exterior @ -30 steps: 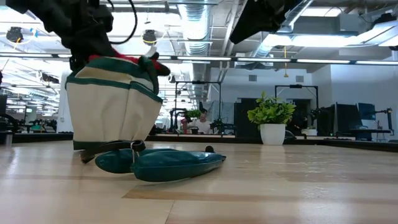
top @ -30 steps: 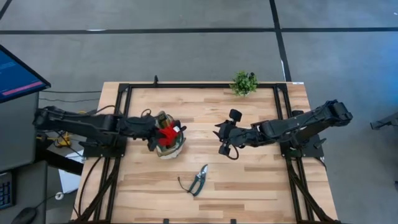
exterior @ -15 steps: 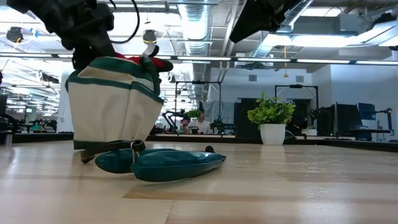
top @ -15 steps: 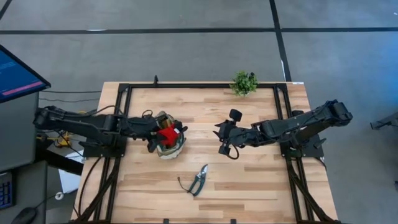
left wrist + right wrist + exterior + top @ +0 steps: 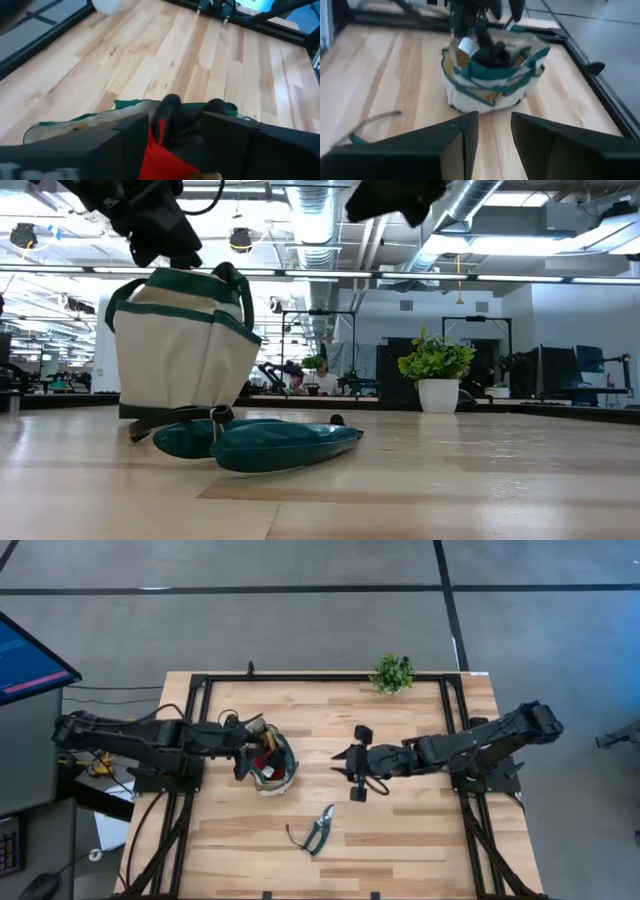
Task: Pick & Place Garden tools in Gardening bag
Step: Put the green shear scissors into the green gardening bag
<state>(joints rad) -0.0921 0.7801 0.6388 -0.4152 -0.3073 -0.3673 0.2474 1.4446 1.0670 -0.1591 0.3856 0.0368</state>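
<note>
The left claw hangs over the rim of the rounded tan canvas bag with dark green trim, its dark fingers parted and gripping nothing. Between them in the left wrist view lies a red-and-black tool inside the bag, apparently released, though that view is cramped. The right claw, fingers apart and empty, hovers above the pale planked wooden tabletop, near the bag. Green-handled pruning shears lie flat on the tabletop, apart from the bag. A small leafy plant stands at the far edge.
</note>
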